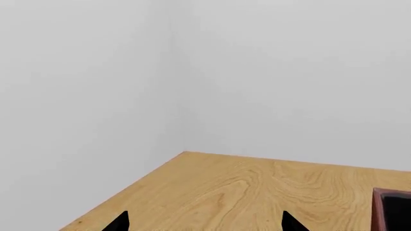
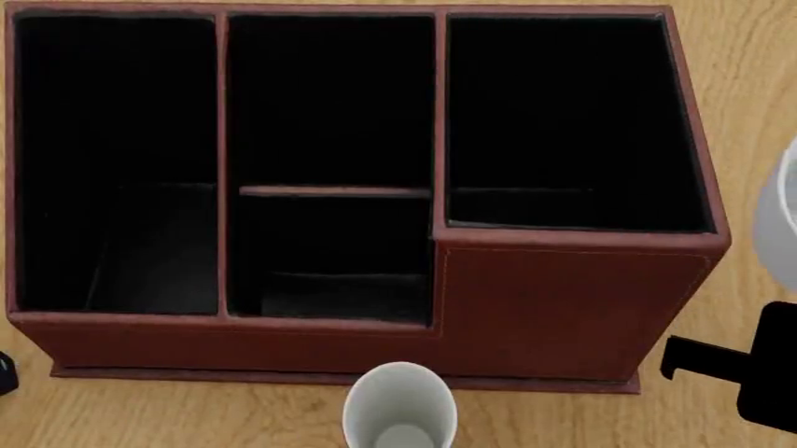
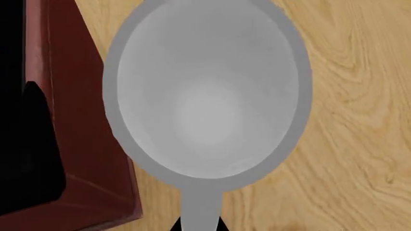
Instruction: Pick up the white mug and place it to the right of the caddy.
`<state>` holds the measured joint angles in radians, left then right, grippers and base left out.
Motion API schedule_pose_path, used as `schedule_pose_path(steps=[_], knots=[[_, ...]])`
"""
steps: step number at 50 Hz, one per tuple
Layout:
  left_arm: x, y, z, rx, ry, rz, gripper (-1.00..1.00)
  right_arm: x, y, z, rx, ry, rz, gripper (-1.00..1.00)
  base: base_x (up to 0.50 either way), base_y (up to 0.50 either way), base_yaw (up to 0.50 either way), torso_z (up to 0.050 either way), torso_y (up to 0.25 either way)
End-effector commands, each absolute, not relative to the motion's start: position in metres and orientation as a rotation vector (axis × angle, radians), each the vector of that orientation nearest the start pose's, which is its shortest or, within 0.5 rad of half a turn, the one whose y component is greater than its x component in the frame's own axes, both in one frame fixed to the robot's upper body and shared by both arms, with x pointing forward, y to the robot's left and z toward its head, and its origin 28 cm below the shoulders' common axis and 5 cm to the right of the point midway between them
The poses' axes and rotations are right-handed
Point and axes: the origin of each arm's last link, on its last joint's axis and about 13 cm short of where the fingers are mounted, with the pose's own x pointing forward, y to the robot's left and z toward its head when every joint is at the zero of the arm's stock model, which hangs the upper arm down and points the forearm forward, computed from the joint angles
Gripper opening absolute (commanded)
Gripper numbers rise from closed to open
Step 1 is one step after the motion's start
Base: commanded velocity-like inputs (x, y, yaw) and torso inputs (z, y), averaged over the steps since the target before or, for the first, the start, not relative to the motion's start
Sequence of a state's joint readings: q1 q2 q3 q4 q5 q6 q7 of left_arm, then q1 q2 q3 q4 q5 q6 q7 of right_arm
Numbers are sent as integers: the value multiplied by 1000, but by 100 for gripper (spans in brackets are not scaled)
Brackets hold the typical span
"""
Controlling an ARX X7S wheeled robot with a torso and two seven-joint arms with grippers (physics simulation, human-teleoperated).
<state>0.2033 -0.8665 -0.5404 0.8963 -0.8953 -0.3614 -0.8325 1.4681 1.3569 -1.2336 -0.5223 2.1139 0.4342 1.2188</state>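
**White mug by the caddy's right wall, handle between the right fingers**

Filling the right wrist view from above: white mug [image 3: 209,106], plain and glossy, all white inside and out, with a broad round mouth, a pale grey rim and a soft sheen on the bottom. Handle running straight back toward the camera. Right gripper [image 3: 200,225] seen only as two dark tips [image 3: 176,225], one pressed against each side of that handle, close together and clamped on it.

Just beside the mug, the caddy [image 3: 83,120]: reddish-brown, leather-look, black lining inside. Light wood-grain table [image 3: 359,96] beneath and on the mug's other side. Cannot tell whether the mug stands on the wood or hangs above it.

From the head view, caddy [image 2: 561,299] taking up most of the picture. Three black-lined bays across, the middle one split by a low divider, the right-hand section taller than the rest, with pale stitching along its front panel. White mug [image 2: 785,215] cut off by the picture's right edge, to the right of the caddy's taller section. Black right gripper [image 2: 760,373] below it, partly out of frame. Second, slimmer mug [image 2: 398,406] in front of the caddy, white inside, outer wall hidden from above.

Left wrist view: left gripper [image 1: 205,224] with two black tips [image 1: 121,222] well apart and nothing between them, over the table [image 1: 244,187]. Corner of the caddy [image 1: 380,211] at the edge, plain white wall [image 1: 96,72] behind.
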Motion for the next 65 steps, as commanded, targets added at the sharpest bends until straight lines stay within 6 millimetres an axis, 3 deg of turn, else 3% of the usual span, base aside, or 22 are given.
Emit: schedule_pose_path(steps=[1, 65], knots=[[145, 316, 223, 61, -449, 492, 100, 195, -183, 274, 53, 448, -318, -100, 0, 0, 0, 0, 0], [145, 314, 219, 66, -434, 489, 100, 213, -186, 227, 120, 560, -303, -100, 0, 0, 0, 0, 1]])
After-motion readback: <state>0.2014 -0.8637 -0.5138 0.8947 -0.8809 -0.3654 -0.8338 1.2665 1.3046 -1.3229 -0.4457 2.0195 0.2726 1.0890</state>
